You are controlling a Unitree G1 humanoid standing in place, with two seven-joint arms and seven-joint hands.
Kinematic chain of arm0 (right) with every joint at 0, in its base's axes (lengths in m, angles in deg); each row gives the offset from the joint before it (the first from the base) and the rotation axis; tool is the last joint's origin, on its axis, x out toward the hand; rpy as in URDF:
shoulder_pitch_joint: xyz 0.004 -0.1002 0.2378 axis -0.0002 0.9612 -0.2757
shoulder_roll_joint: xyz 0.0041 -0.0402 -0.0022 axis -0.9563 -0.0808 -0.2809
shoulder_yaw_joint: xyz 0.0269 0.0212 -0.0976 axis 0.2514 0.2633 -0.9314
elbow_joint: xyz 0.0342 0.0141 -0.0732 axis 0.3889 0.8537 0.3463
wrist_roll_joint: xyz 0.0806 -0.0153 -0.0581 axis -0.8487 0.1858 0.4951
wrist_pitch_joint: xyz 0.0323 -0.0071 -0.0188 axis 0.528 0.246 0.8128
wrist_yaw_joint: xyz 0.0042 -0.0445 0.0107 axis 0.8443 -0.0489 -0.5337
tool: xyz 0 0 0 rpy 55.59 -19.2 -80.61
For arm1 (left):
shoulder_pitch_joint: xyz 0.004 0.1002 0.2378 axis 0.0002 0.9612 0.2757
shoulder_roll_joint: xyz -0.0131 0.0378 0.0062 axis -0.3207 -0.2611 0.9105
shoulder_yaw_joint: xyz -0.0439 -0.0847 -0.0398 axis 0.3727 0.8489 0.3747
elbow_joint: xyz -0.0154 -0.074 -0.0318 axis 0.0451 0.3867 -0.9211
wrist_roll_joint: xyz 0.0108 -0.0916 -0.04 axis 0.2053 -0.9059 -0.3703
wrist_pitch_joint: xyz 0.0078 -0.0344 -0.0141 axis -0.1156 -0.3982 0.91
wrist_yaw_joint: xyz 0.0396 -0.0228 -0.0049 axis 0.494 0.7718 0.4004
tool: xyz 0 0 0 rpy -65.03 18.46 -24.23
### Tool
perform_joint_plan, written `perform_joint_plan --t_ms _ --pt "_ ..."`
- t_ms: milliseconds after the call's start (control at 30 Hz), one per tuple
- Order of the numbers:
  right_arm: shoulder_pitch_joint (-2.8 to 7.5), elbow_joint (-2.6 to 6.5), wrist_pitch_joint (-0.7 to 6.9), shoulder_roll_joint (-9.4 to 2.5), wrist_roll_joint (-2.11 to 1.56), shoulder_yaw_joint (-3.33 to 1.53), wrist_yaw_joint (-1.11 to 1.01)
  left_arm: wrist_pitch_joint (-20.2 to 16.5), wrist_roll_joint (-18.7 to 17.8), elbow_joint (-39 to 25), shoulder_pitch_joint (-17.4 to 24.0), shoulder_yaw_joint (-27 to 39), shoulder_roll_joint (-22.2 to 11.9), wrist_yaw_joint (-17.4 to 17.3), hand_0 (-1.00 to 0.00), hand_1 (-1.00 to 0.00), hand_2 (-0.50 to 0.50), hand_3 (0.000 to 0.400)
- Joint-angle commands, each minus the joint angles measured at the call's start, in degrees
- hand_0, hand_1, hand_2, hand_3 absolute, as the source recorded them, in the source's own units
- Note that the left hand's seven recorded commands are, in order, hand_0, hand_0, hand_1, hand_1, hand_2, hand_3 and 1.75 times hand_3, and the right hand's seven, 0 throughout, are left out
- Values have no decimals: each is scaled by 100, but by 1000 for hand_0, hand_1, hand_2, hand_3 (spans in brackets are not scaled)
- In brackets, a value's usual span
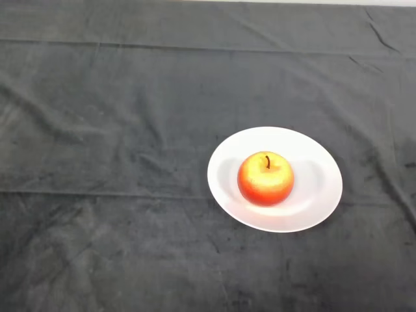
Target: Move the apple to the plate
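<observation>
Dark grey cloth (117,130) covers the whole counter, seen from above, with soft wrinkles and a few long creases running across it from side to side. Right of centre sits a round white plate (312,162), flat on the cloth. On the plate rests an apple (265,179), red around its sides and yellow-orange toward the top, standing upright with a short dark stem pointing up from the dimple. It sits near the middle of the plate, a little toward the left, with white rim showing all around it. A thin pale strip runs along the far edge at the top, beyond the cloth. No part of the robot hand appears, so its state cannot be told.
</observation>
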Motion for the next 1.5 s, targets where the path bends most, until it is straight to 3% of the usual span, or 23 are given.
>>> perform_joint_plan --t_ms 33,1500 --pt "-223 -94 -25 184 -152 82 -1 15 57 248 -168 248 67 -67 0 0 0 0" --pt "-223 -94 -25 184 -150 82 -1 -31 346 271 -255 554 185 -207 0 0 0 0"
